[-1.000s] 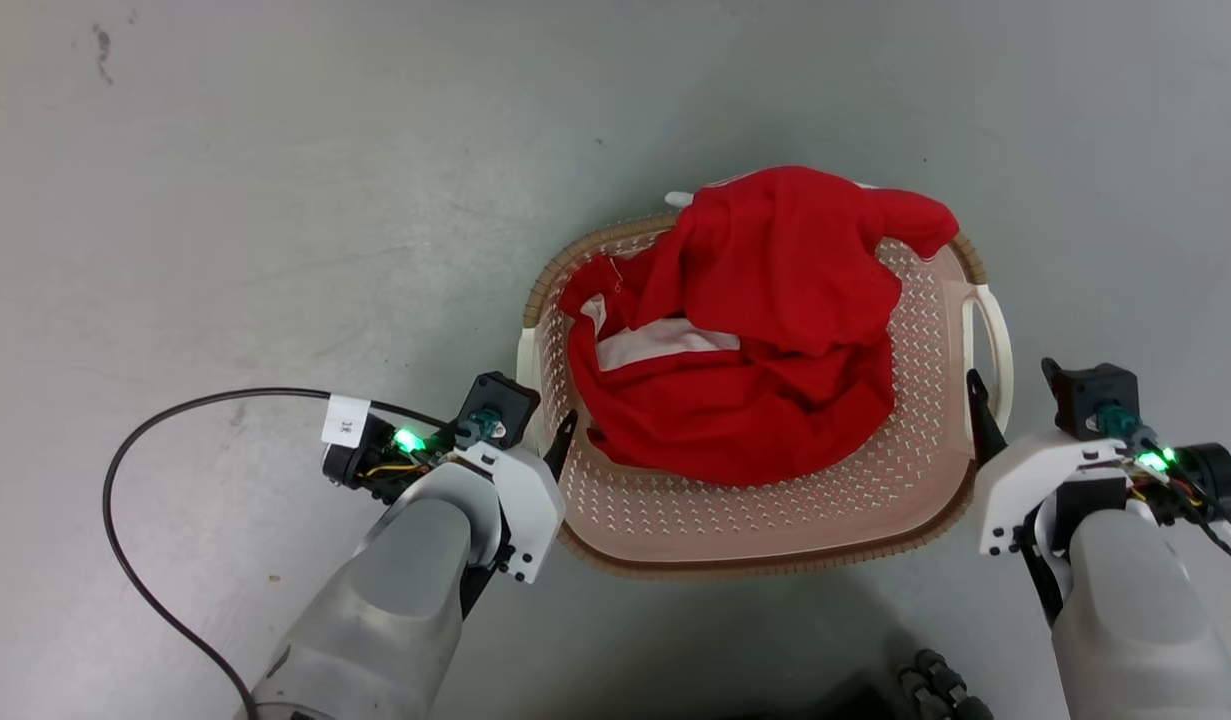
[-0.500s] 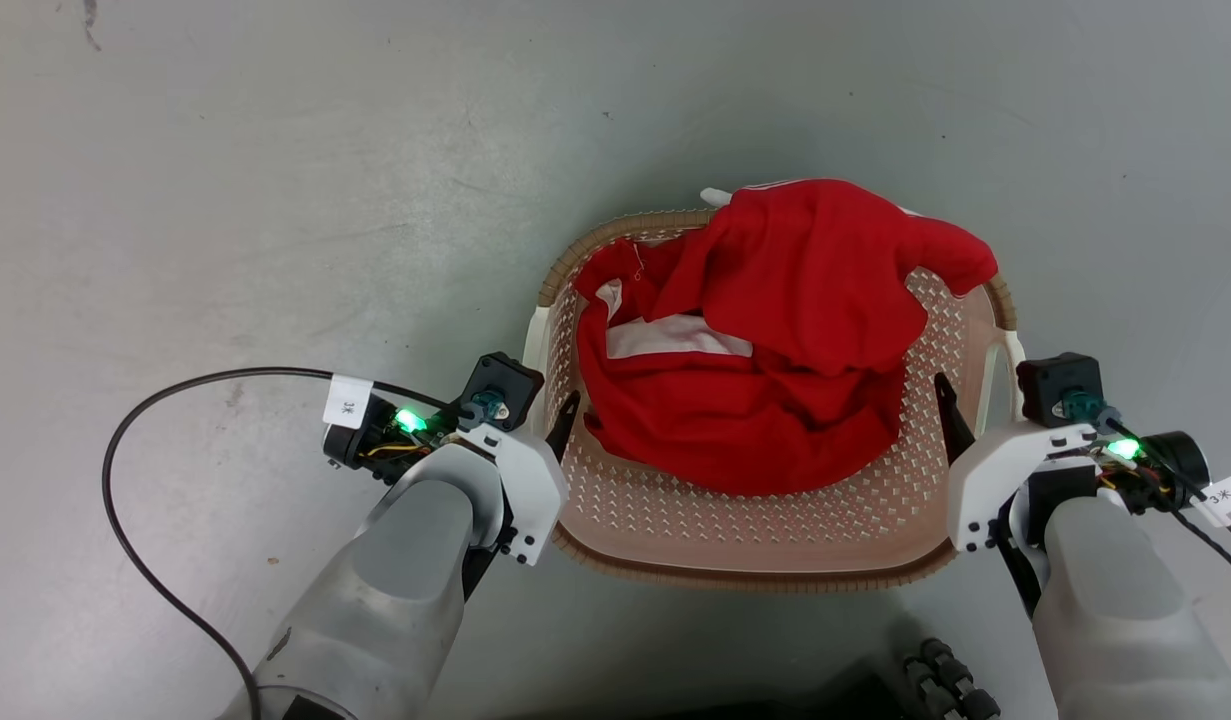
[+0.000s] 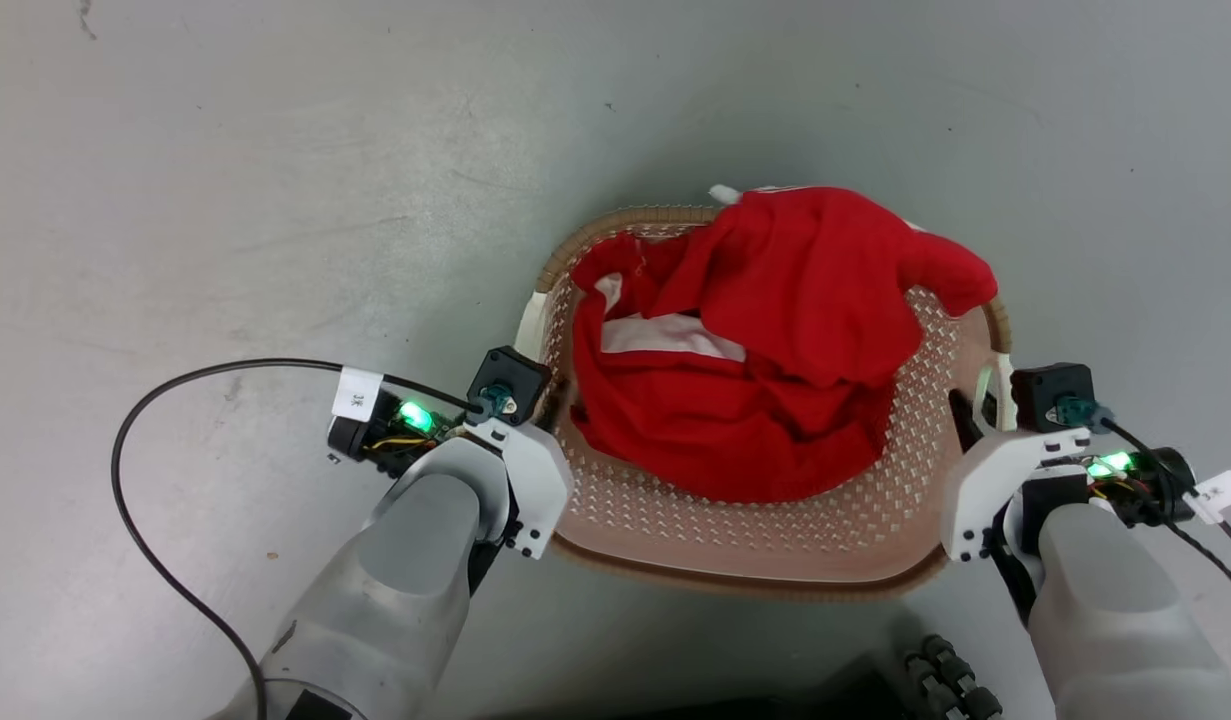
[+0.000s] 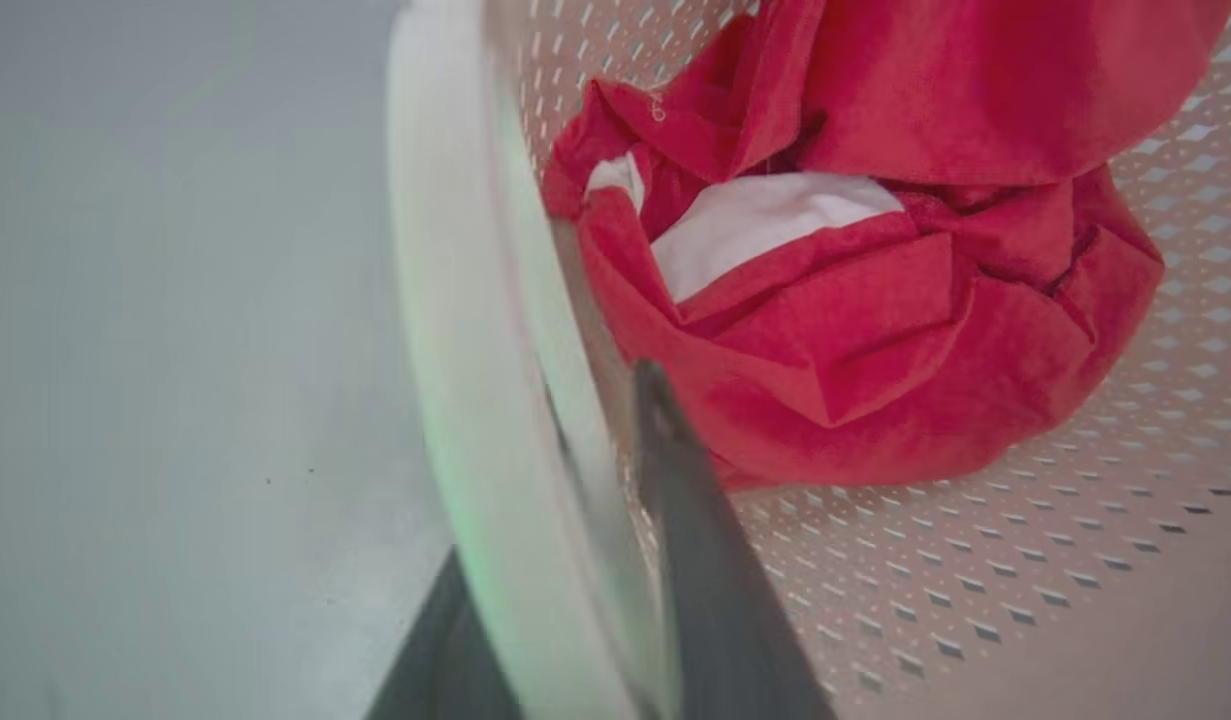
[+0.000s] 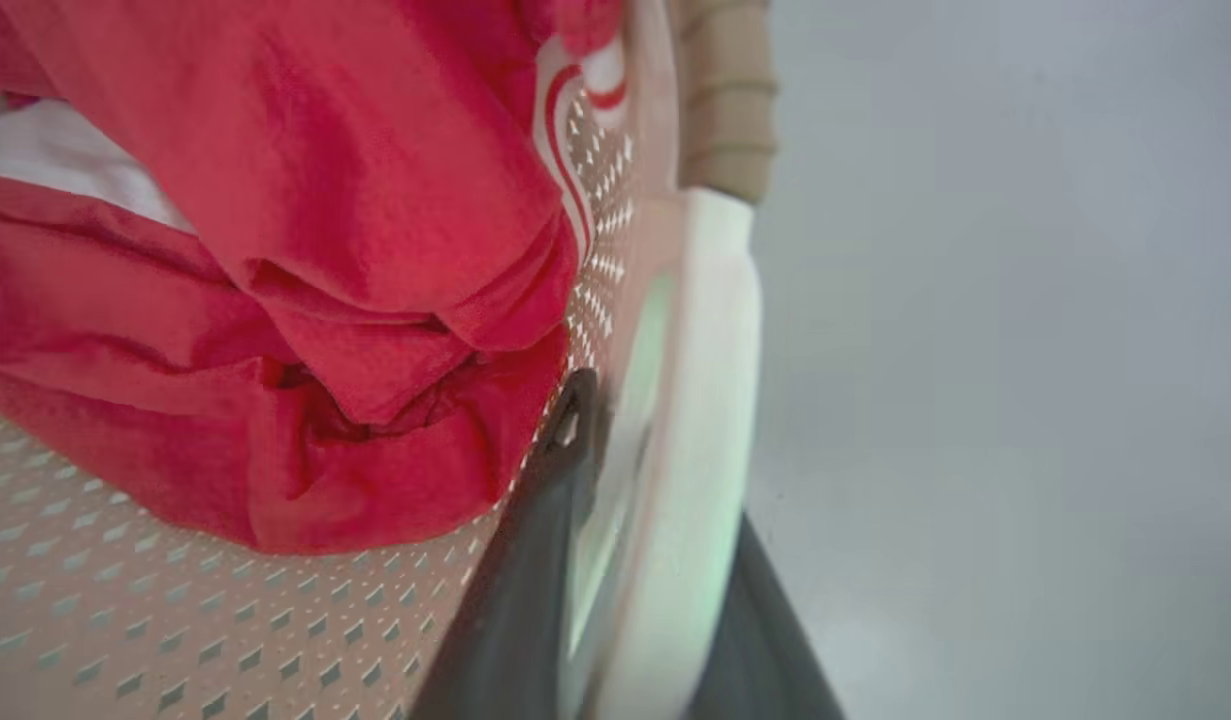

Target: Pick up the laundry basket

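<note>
While the grey floor spreads wide around it, the laundry basket lies between the two arms, its long axis running left to right with a white handle at each end. It's pale pink-beige with perforated walls and a brown woven-look rim. A crumpled red garment is heaped inside, draping over the far rim. The left gripper clamps the left handle, one finger inside the wall, one outside. The right gripper pinches the right handle likewise.
</note>
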Available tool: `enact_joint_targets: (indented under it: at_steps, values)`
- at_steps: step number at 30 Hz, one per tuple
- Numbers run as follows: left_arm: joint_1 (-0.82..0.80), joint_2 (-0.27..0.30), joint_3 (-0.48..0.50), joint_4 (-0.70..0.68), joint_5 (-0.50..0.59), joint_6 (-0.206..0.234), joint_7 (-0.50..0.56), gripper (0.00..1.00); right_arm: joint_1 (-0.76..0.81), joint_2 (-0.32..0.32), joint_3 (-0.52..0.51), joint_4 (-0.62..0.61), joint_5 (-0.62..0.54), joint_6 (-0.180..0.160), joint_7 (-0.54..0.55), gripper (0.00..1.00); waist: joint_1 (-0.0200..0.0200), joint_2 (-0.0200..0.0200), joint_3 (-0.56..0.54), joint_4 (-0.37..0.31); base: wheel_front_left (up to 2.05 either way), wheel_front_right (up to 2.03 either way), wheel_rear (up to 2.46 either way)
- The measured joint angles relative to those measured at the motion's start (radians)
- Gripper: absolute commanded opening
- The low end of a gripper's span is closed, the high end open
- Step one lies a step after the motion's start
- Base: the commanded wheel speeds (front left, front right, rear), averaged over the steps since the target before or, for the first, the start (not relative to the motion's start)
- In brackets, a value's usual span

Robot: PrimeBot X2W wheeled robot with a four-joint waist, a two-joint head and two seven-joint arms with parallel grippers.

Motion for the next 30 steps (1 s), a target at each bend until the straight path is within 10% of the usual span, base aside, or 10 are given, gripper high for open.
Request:
enact_joint_targets:
  at_steps: [30]
  values:
    - [0.134,0.002,-0.090,0.015,-0.215,-0.001,0.050,0.00,0.075,0.011,0.006,0.079,-0.092,0.002,0.000,0.00,-0.0001,0.0000,-0.313,0.052,0.00,0.00,0.00]
